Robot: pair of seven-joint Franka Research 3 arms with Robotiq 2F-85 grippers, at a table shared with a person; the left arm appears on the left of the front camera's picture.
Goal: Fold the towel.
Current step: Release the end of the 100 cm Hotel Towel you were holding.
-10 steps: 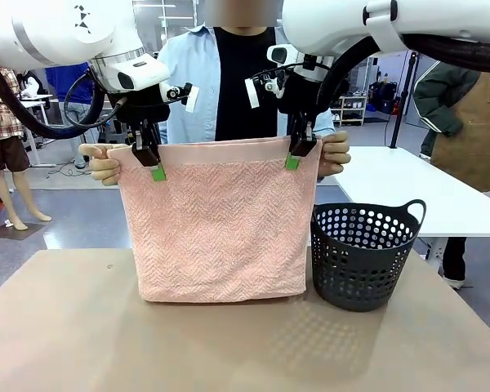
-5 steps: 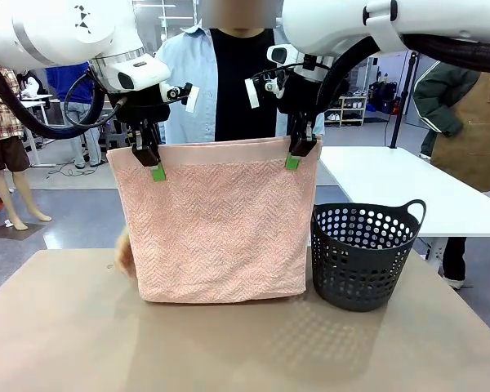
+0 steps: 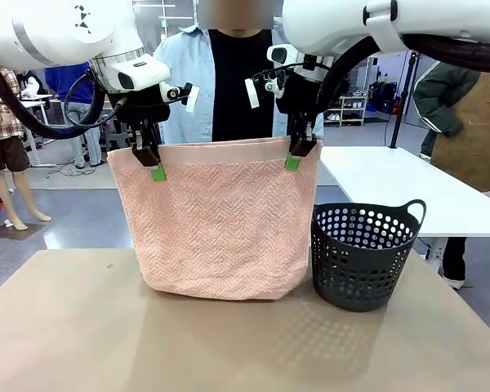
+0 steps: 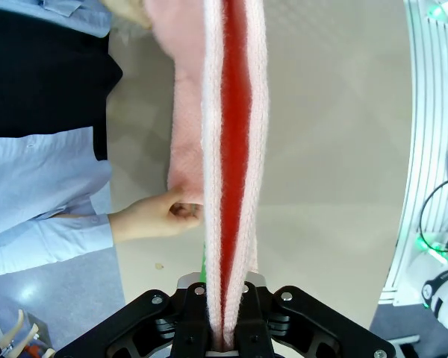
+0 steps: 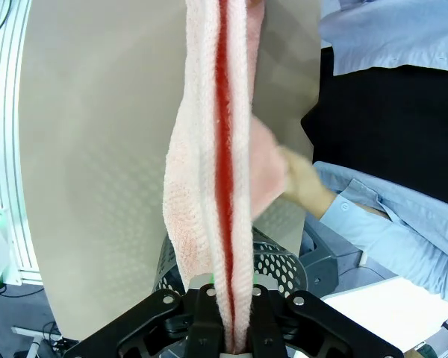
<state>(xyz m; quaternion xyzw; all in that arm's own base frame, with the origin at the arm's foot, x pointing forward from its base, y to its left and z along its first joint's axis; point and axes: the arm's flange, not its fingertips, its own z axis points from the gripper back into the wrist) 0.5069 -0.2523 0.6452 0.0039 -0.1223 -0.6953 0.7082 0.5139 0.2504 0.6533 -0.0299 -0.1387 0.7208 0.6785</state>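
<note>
Table (image 3: 65, 327) nearest cam, tan top. Dark grey perforated basket (image 3: 363, 253) stands on it, R of centre, just beside the towel's R edge; can't tell if they touch.

Towel (image 3: 220, 220) hangs mid-table as a flat pink sheet, top hem level and stretched between both grippers. Lower edge is down at tabletop level and slightly rounded. Contact w/ table unclear.

L gripper (image 3: 153, 163) is clamped on the top hem near the towel's L corner, fingers pointing down, green pad showing on the front face. R gripper (image 3: 296, 153) is clamped on the top hem near the R corner, same pose. Both jaws clenched on fabric.

L wrist cam: the towel goes between the fingers as two layers w/ a narrow red-lit gap. A further flap lies on the person's side, and the person's hand (image 4: 157, 218) pinches that flap low down.

R wrist cam: same double layer in the jaws. A second hand (image 5: 302, 183), blurred, is at the flap on the person's side. Basket rim is below it.

Behind the towel: person (image 3: 241, 90) in a light blue shirt over a black tee, standing at the far edge, facing the arms.
</note>
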